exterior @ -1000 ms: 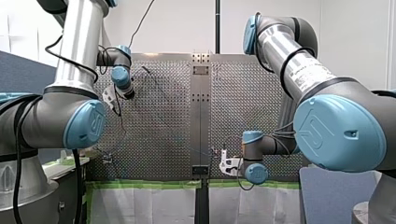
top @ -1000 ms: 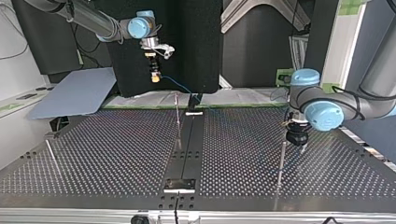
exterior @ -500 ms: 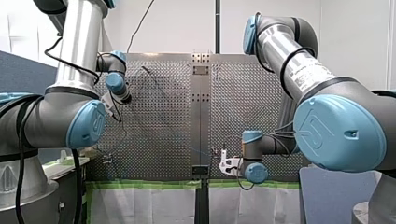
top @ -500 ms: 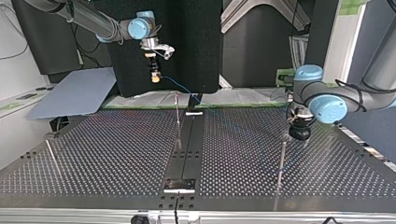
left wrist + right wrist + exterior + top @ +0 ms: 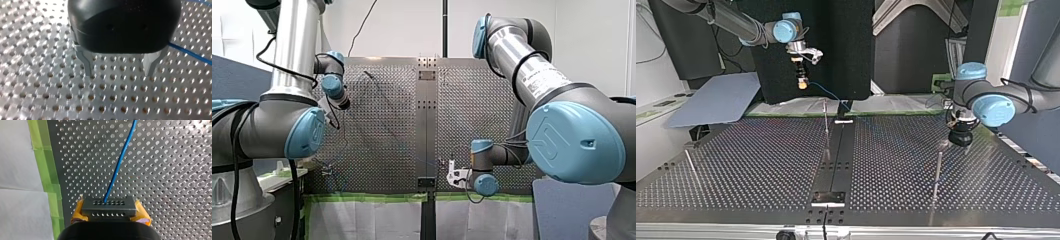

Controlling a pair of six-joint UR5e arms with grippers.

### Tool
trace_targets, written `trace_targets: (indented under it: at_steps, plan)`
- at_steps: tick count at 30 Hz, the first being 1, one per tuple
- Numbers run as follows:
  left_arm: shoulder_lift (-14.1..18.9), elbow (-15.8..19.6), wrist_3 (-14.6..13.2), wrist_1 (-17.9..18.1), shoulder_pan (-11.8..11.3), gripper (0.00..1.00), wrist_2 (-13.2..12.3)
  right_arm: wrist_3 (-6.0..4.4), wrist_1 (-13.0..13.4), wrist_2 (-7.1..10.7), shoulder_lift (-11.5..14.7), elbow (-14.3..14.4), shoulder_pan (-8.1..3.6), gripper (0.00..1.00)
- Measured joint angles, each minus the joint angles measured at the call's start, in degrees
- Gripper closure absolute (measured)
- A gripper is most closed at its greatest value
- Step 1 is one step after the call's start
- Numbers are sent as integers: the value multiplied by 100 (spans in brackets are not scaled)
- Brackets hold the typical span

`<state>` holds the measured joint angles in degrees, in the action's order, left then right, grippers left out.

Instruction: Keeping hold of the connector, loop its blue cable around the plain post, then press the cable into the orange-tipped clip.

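Left gripper, open and empty, has backed off the post; right gripper keeps the connector clamped, its cable apparently already around the post.

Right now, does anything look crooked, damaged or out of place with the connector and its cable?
Nothing stands out. The grey perforated connector sits square between my right gripper's yellow pads, and its thin blue cable runs out unkinked over the perforated metal table.
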<state>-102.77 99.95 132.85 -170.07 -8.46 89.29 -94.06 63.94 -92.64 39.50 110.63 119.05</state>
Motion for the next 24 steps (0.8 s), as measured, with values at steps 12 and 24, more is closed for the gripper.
trace_targets:
  at_steps: [12, 24]
  plan:
    - [625, 438, -238, -198, 121, 0, -311, 0, -12, 6, -1, -9, 0, 100]
    - [920, 470, -431, -464, 239, 0, -343, 0, -12, 9, 0, -10, 8, 100]
